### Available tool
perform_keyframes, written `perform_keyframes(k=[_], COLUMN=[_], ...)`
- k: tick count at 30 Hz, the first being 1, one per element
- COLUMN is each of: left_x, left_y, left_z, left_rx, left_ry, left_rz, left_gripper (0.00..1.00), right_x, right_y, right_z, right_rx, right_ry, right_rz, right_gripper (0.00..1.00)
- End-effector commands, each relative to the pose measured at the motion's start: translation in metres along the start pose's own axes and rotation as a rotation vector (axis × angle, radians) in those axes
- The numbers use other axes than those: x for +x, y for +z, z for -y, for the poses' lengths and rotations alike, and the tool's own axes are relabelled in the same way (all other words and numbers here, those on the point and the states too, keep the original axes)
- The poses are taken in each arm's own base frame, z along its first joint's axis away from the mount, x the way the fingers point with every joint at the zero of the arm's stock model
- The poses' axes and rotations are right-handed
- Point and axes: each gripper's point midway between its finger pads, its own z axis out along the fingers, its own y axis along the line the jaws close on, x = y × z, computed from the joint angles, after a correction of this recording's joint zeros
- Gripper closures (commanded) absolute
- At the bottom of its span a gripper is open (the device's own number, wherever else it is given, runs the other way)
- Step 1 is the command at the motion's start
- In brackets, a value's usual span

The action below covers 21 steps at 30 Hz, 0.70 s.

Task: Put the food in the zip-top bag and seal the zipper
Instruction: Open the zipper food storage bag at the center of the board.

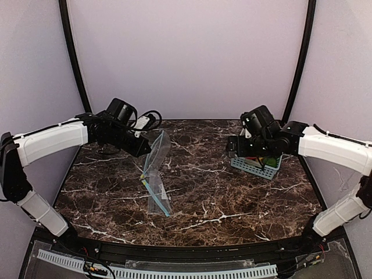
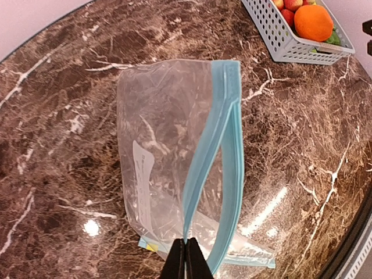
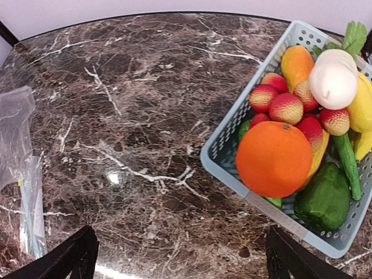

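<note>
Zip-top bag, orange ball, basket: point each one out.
zip-top bag (image 2: pixel 163 133), left wrist view, on its clear side panel.
orange ball (image 3: pixel 274 158), right wrist view, middle of its skin.
basket (image 3: pixel 216 157), right wrist view, on its near-left corner wall.

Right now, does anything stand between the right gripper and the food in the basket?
Nothing visible does. The right gripper hangs open over bare marble beside the basket. The orange ball sits uncovered on top of the pile, and only the basket's low near wall lies on the way.
</note>
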Motion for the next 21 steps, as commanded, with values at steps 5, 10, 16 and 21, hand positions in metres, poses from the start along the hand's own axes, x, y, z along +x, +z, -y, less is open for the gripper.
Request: perform_keyframes(k=[5,10,16,21], left_x=[0.033,0.033,0.034,0.034], left_y=[0.03,0.03,0.031,0.031], left_z=[0.016,0.018,0.02,0.021], left_rx=[0.124,0.133,0.152,0.154], left_ry=[-0.054,-0.054,-0.062,-0.061], left_rz=[-0.122,-0.116,-0.12,-0.119], left_gripper=[0.99,0.99,0.99,0.99], right_x=[0.005,0.008,0.003,0.008], right_y=[0.026,0.043,0.059,0.075], right_z=[0.058,0.076,0.085,0.096], right_rx=[0.142,0.188,0.197,0.23], right_ry=[0.067,0.076,0.089,0.094], right_rz=[-0.063,-0.094,-0.094,-0.113], right_gripper=[0.01,0.01,0.01,0.06])
